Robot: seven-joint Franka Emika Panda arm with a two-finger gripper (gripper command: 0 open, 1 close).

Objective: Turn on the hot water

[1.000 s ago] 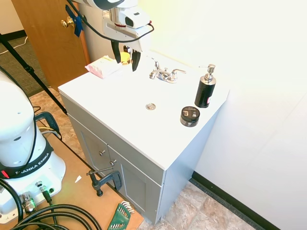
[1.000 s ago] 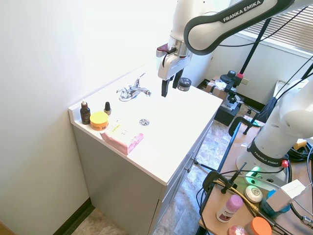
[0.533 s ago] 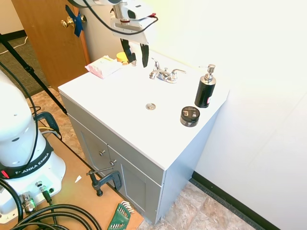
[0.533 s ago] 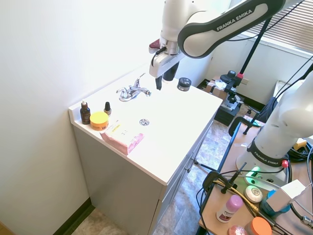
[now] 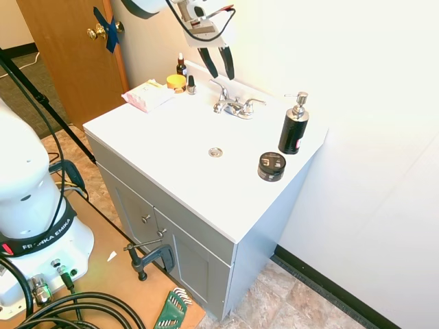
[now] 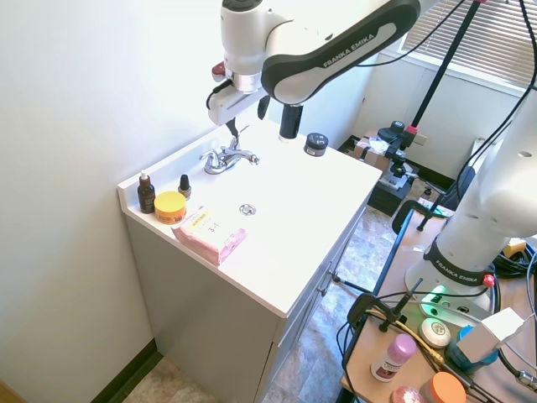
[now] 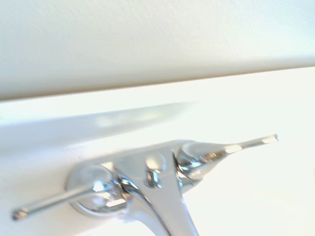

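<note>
Moved: gripper (image 5: 221,66) has shifted up and right — now above the faucet (image 5: 233,105)
Fingers: apart, holding nothing
Faucet: upper centre — both handles level

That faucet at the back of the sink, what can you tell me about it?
The faucet is shiny chrome, mounted at the back of the white vanity top near the wall. It has a central spout with a small lift knob behind it and two slim lever handles, one on each side, sticking outward, as the wrist view shows. No water can be seen running. Nothing touches it: the end effector hangs above it, apart from the handles.
</note>
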